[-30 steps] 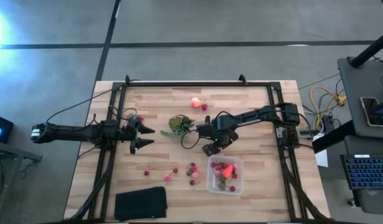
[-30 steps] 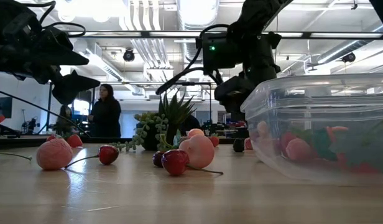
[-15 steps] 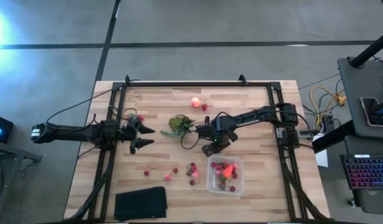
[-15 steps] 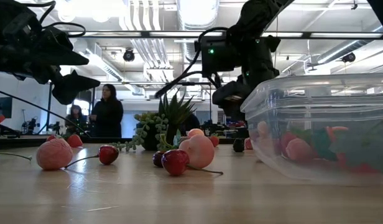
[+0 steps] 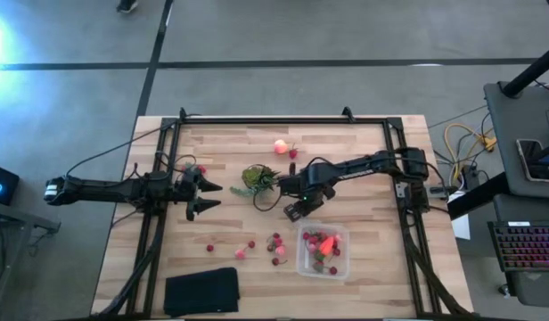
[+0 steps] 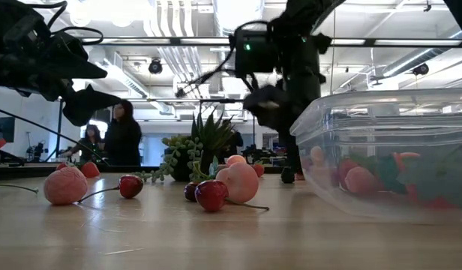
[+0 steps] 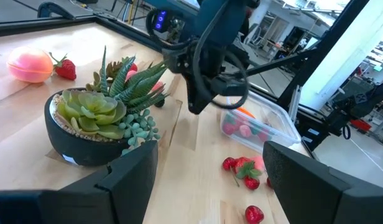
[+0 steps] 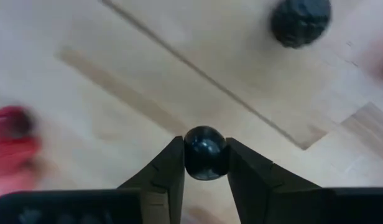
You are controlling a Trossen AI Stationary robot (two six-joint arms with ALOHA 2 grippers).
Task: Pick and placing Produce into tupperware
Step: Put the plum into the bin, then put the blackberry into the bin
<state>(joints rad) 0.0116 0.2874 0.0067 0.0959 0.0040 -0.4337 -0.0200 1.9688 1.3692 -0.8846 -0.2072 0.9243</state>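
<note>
Right gripper (image 8: 204, 163) pinches 1 dark berry (image 8: 205, 152) near the box (image 5: 323, 251); round, no long axis discernible. Left gripper (image 5: 209, 196) wide, waiting. Box contents blurred through its wall.

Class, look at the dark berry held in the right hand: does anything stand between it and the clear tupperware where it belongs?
Nothing visible does. The right hand grips the dark berry just beside the tupperware; only bare table lies between them. The succulent pot sits on the far side.
</note>
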